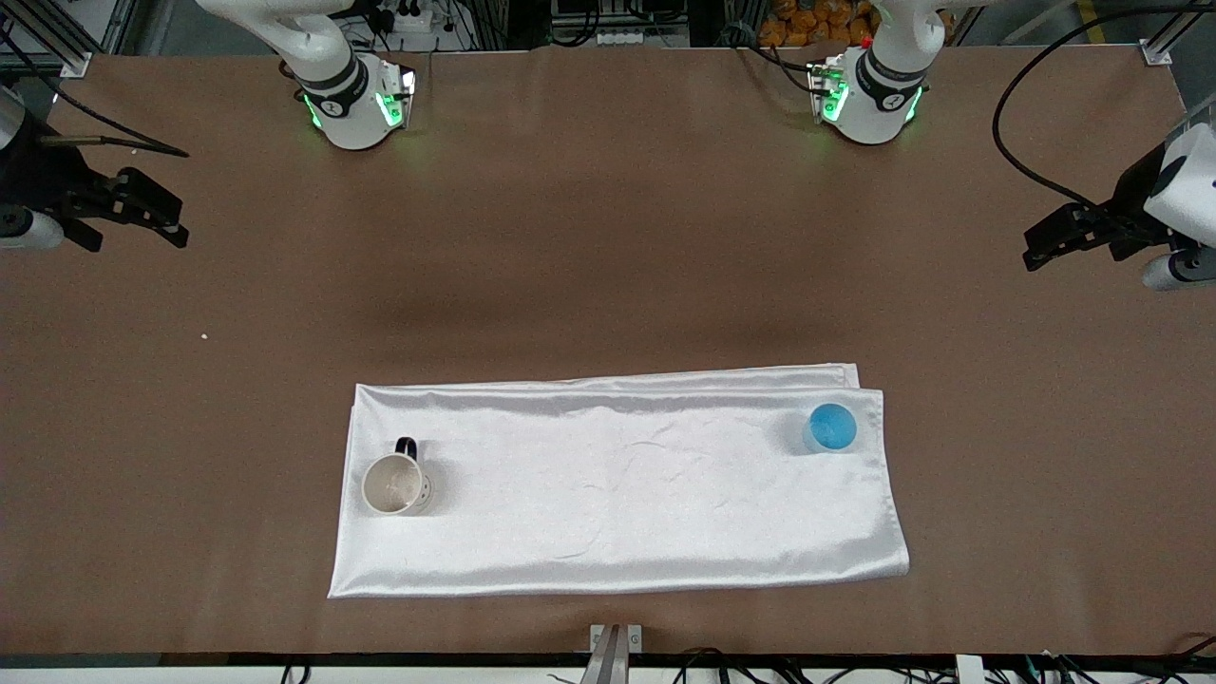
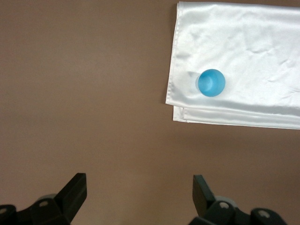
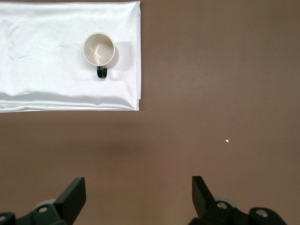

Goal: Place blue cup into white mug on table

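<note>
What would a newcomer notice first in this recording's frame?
A shiny white cloth spread on the brown table, near the front camera. On it stand the blue cup toward the left arm's end and the white mug toward the right arm's end, far apart.

This is a robotics lab rather than a home or kitchen: two white robot arm bases with glowing green rings (image 1: 356,104) are bolted along one edge of a large flat matte brown surface (image 1: 608,237). Just past that edge of the surface stand aluminium frame rails (image 1: 57,38), bundled black cables and power strips (image 1: 408,19). More black cables (image 1: 722,665) hang under its edge nearest the front camera.
</note>
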You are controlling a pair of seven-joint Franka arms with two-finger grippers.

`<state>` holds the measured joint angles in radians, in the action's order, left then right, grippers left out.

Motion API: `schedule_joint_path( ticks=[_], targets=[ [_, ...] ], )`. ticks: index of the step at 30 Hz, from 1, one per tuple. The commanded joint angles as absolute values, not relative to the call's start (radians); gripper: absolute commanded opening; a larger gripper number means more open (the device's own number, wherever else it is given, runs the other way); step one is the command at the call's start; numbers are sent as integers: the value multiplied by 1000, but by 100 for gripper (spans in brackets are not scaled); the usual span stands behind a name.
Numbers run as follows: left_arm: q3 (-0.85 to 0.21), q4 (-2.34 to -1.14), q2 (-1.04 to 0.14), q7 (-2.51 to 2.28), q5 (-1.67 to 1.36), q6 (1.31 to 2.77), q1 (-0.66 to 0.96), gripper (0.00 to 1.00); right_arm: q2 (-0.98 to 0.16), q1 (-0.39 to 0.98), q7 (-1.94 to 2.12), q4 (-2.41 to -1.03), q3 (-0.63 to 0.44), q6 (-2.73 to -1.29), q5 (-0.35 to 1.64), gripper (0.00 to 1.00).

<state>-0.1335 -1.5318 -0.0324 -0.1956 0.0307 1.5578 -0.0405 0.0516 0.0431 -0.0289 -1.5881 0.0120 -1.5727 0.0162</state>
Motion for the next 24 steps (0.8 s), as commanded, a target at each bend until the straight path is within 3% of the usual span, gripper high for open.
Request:
schedule_joint_path(
  ticks=[1, 24],
  targets=[
    [-138, -1560, -6, -158, 3, 1574, -54, 100, 57, 32, -29, -1586, 18, -1574, 31, 100],
    [-147, -1565, -98, -152, -25, 1655, -40, 100, 40, 38, -43, -1597, 21, -1575, 31, 100]
  ],
)
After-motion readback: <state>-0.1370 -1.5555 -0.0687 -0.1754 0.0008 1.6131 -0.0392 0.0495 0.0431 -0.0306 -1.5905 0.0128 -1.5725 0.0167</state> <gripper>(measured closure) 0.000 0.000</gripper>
